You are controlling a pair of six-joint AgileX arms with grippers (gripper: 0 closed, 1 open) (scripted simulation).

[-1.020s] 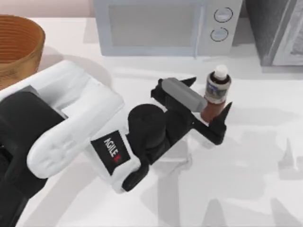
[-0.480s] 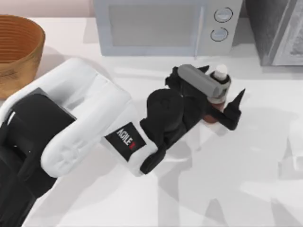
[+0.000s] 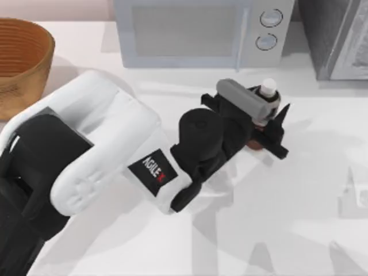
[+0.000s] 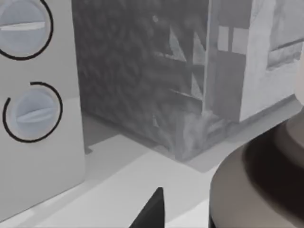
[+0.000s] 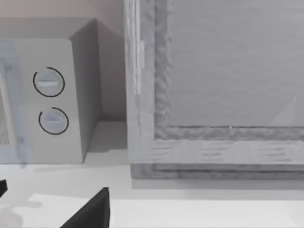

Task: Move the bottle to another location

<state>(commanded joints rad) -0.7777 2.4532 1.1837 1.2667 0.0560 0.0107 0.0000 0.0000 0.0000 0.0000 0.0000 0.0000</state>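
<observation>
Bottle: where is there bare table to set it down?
Bare table lies near the front, right of the left gripper around the bottle. The back is crowded: microwave, grey box, and the bowl at left.

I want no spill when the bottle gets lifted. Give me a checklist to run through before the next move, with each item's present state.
1. Left pincer around the bottle: ok, a finger on each side in the top view.
2. Fingers pressed firmly on the bottle: cannot tell.
3. Bottle upright: ok, white cap on top.
4. Room from the microwave: ok, bottle stands apart in front of it.
5. Open table to the right for setting down: ok.
6. Right pincer clear of the path: cannot tell.
</observation>
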